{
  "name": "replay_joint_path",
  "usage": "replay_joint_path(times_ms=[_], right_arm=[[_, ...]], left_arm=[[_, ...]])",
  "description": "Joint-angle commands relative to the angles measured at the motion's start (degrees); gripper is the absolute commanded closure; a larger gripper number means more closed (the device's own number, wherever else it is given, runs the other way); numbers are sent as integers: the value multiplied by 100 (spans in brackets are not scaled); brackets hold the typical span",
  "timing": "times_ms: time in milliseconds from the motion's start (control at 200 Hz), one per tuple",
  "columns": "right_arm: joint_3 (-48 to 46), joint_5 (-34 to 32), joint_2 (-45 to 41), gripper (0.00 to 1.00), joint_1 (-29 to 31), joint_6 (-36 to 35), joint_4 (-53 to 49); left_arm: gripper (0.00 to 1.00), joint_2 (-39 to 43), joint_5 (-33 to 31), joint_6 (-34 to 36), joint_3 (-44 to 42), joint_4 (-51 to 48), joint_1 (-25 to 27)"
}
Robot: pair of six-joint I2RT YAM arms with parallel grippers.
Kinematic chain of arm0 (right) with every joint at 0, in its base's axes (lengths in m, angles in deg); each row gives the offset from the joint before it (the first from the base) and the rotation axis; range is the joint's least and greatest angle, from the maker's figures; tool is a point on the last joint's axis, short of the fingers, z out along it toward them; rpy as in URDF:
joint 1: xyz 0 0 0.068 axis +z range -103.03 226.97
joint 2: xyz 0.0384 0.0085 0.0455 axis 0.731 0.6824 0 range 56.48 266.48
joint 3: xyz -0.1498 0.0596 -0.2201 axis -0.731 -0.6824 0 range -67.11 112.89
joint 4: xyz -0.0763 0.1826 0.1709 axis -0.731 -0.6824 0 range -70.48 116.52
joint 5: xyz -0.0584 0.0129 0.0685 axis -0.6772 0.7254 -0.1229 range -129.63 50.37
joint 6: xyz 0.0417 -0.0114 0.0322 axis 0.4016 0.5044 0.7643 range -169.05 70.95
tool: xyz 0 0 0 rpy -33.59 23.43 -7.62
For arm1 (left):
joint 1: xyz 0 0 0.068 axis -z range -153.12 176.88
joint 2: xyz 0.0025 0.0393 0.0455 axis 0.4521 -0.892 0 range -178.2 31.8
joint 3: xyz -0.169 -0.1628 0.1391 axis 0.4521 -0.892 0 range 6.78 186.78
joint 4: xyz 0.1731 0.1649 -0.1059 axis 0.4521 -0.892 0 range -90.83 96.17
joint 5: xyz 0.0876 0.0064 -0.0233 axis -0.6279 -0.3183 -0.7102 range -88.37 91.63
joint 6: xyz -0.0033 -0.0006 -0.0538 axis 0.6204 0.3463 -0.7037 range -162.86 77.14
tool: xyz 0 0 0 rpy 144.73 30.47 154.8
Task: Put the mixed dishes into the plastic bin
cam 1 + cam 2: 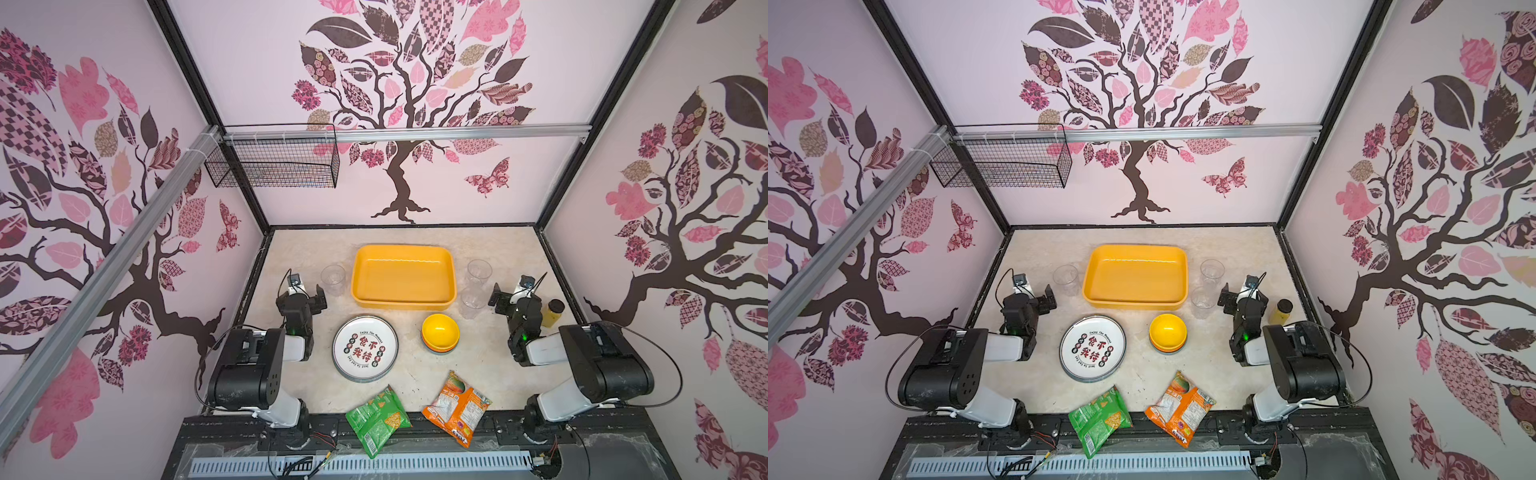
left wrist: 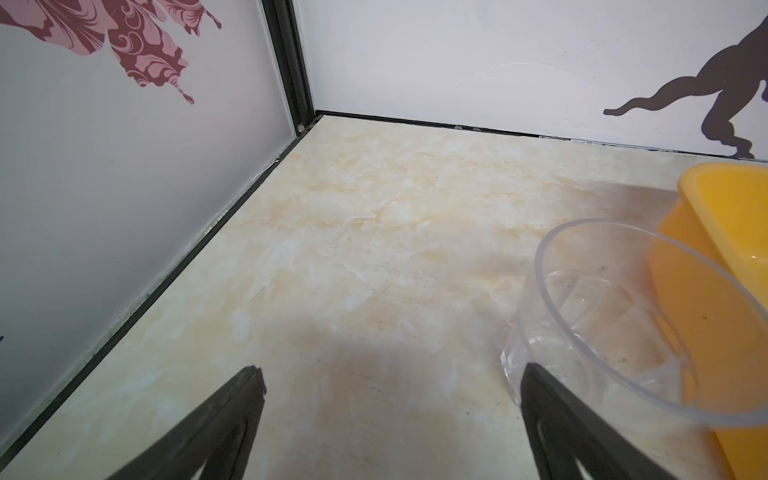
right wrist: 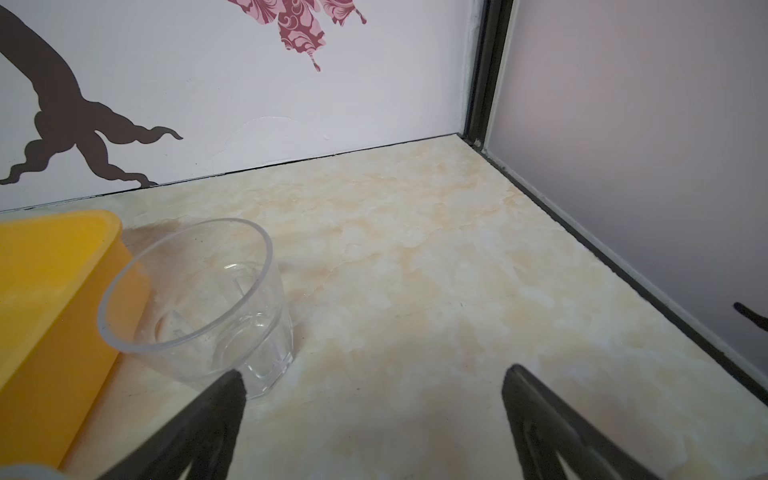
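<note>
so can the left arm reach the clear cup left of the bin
probably yes: the left gripper is open and sits just short of the clear cup, nothing between them. the yellow bin stands close beside the cup, so room for a finger there looks tight

The left arm (image 1: 257,365) sits folded low at the left in both top views, forearm aimed up-frame. Its left gripper (image 2: 390,372) is spread wide, with nothing between the jaws. At the right, the right arm (image 1: 598,361) mirrors it, the right gripper (image 3: 374,372) likewise gaping and empty.
</note>
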Motion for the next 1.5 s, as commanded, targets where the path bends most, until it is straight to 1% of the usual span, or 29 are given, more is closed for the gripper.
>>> replay_joint_path(times_ms=[0, 1105, 1130, 1155, 1180, 1260, 1375, 1450, 1495], right_arm=[[91, 26, -7, 1, 12, -51, -21], [80, 47, -21, 1, 17, -62, 52], [80, 106, -57, 0, 17, -93, 75], [102, 177, -110, 0, 14, -148, 53], [149, 273, -204, 0, 14, -180, -120], [400, 312, -623, 0, 16, -184, -1000], [588, 161, -1134, 0, 16, -60, -1707], [714, 61, -1416, 0, 6, 335, -2065], [808, 162, -1585, 1, 4, 507, -2327]], left_arm=[[1, -21, -20, 73, 102, 17, 10], [1, -4, 7, 65, 85, 37, 2], [1, 11, -12, 69, 74, 75, 7], [1, 26, -168, 45, 92, 75, 19], [1, 75, -321, -25, 132, -34, 32], [1, 357, -408, -41, 300, -593, 34], [1, 633, -855, -227, 906, -2001, 73], [1, 823, -961, -199, 1036, -2310, 116], [1, 954, -1048, -244, 1072, -2444, 139]])
